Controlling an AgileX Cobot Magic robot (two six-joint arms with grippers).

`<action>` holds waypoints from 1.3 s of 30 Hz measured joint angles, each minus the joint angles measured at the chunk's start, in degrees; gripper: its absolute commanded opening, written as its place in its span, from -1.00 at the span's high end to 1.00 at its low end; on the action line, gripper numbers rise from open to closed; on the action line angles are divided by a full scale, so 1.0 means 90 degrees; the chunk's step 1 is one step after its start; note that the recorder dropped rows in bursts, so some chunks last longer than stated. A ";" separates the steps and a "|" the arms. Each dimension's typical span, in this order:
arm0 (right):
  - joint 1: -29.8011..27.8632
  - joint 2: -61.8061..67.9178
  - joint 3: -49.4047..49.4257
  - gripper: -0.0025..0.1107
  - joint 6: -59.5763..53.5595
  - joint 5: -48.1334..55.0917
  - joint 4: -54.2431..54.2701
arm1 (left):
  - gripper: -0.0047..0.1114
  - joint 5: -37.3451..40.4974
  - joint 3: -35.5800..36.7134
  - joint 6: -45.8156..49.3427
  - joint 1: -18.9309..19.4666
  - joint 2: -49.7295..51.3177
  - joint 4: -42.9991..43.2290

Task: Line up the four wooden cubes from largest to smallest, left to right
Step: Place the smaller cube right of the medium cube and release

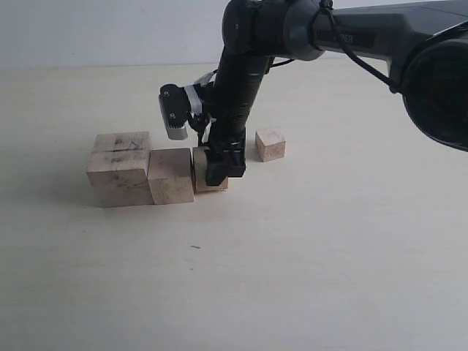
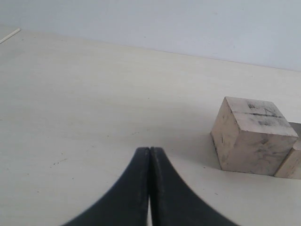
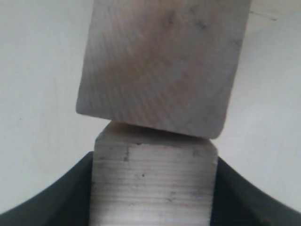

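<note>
1. Third wooden cube (image 3: 155, 183) is clamped in my right tool (image 1: 221, 174), low on the counter (image 1: 307, 263). I judge the step in hand is setting it third in the row.
2. Just beyond it, the second cube (image 3: 162, 66) lies slightly skewed, beside or touching; I cannot tell which.
3. The largest cube (image 1: 119, 168) touches the second on its left.
4. My left tool (image 2: 149, 188) is closed and empty.
5. Farthest back, the smallest cube (image 1: 270, 144) stands apart. Next, I judge: release, lift clear, bring it to the row's right end.
</note>
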 measured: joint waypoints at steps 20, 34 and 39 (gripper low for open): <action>0.0159 0.0166 0.0000 0.96 0.1033 -0.0130 -0.0102 | 0.92 0.0000 0.0000 0.0000 0.0000 0.0000 0.0000; 0.0159 0.0166 0.0000 0.65 0.1061 -0.0142 -0.0026 | 0.92 0.0000 0.0000 0.0000 0.0000 0.0000 0.0000; 0.0159 0.0166 0.0000 0.37 0.1072 -0.0142 -0.0026 | 0.92 0.0000 0.0000 0.0000 0.0000 0.0000 0.0000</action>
